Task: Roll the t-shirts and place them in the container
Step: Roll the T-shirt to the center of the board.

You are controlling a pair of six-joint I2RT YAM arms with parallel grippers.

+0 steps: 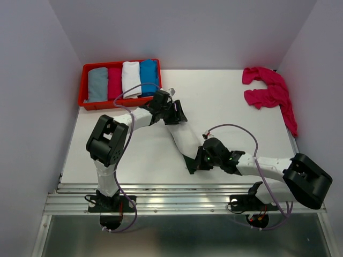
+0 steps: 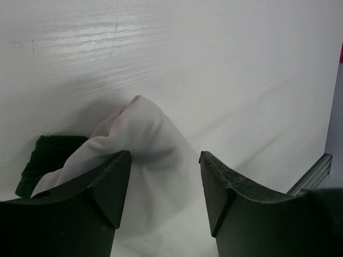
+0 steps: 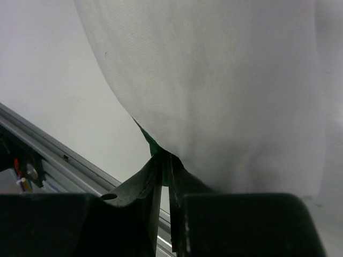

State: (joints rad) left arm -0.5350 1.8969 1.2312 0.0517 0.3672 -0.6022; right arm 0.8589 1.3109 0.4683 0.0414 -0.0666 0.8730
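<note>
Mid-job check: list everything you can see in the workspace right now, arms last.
cream-white t-shirt: one, cream-white with dark green trim, folded into a strip at mid-table, running between the two grippers
pink t-shirts: one crumpled heap, magenta-pink, far right corner; how many shirts cannot be told
red tray: one, red, far left corner
rolls: four, side by side in the tray: grey roll, magenta roll, white roll, blue roll
table: one, white
metal rail: one, silver, along the near edge
left gripper: black, open, over the strip's far end
right gripper: black, pinched shut on the strip's near, green-edged end
</note>
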